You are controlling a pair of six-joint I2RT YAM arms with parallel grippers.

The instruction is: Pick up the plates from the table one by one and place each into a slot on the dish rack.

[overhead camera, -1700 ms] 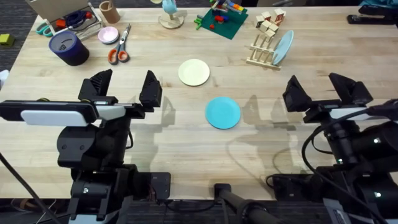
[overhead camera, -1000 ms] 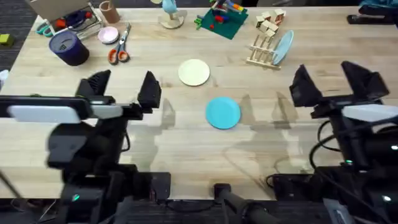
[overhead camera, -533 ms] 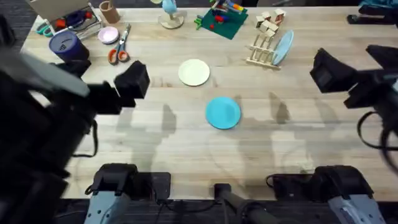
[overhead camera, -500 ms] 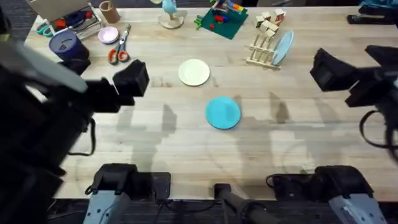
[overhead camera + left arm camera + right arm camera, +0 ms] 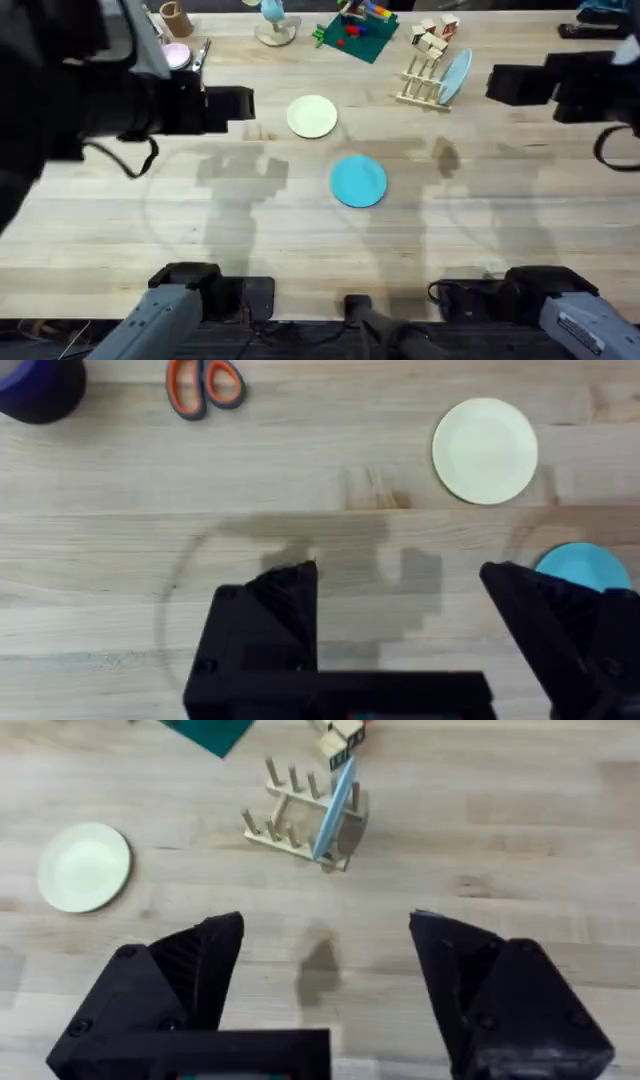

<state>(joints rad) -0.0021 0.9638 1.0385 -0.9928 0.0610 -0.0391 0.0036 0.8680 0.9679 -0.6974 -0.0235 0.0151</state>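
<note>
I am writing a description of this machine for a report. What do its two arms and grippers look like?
Both arms are black. The left gripper has two wide, blocky, wedge-shaped black fingers on a flat black crossbar, and the right gripper looks the same. A thin black cable loops beside each arm in the overhead view. The bases at the table edge carry light grey housings.

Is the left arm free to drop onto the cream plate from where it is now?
Probably yes: the cream plate lies flat and alone, bare table all round, and the left tool is open.

- Turquoise plate (image 5: 583, 564): partly hidden behind left gripper finger (image 5: 560, 630).
- Left arm (image 5: 70, 80): large, dark, blurred overhead.
- Purple cup (image 5: 38, 382): cut off at frame edge.
</note>
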